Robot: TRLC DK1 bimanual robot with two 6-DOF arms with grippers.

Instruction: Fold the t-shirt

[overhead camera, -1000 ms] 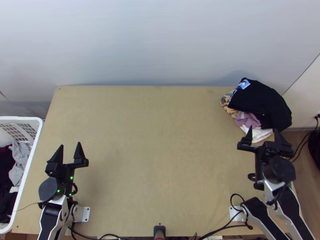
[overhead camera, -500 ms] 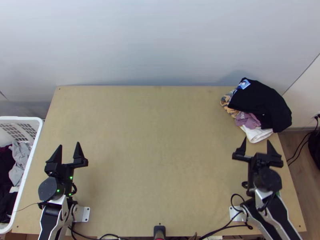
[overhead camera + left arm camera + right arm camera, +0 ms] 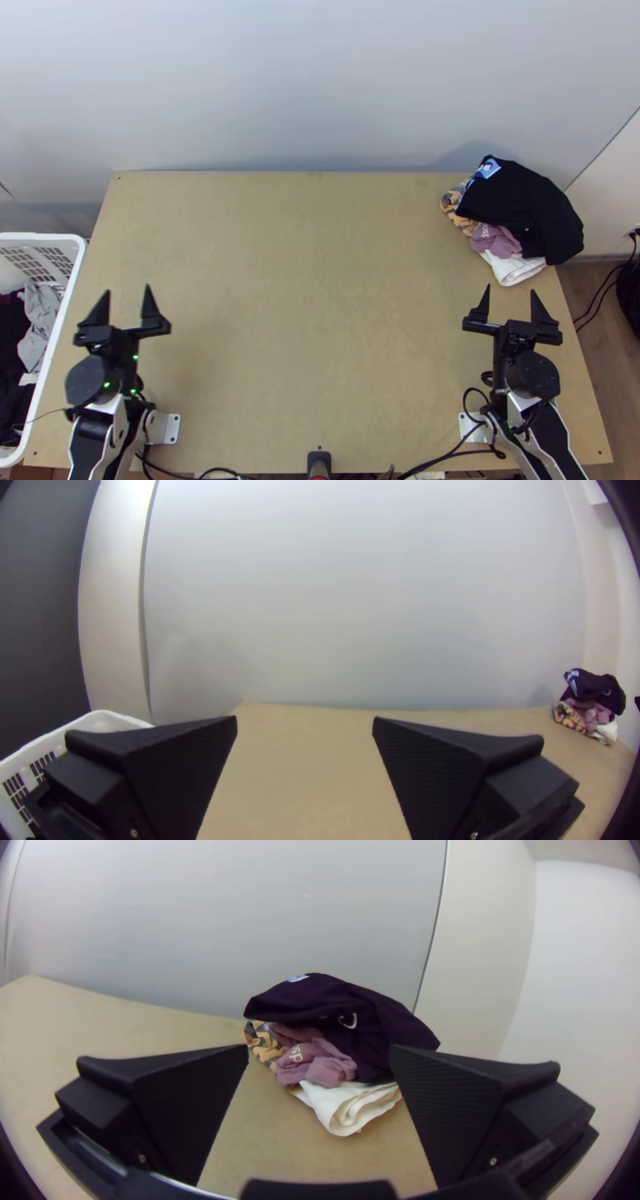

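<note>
My left gripper [image 3: 126, 304] stands open over the table's near left part, nothing between its fingers; the left wrist view shows the same gripper [image 3: 305, 723] wide apart. At the near right, my right gripper [image 3: 510, 306] is open and empty, a little nearer than the clothes; in the right wrist view this gripper [image 3: 319, 1050] has its fingers spread. At the far right corner lies a bunched pile: a black garment [image 3: 520, 200] on top, then a mauve one [image 3: 496, 240], a patterned orange one [image 3: 453, 210] and a white one [image 3: 514, 267]. Which is the t-shirt I cannot tell.
A white basket [image 3: 66, 300] holding dark and grey clothes [image 3: 38, 320] stands beyond the table's left edge. Bare wood [image 3: 304, 296] stretches between the arms. Black cables [image 3: 448, 454] lie at the near edge, and a wall rises behind the table.
My right gripper has drawn back toward the near edge and slightly left, away from the pile. My left gripper has shifted slightly left. The clothes have stayed put.
</note>
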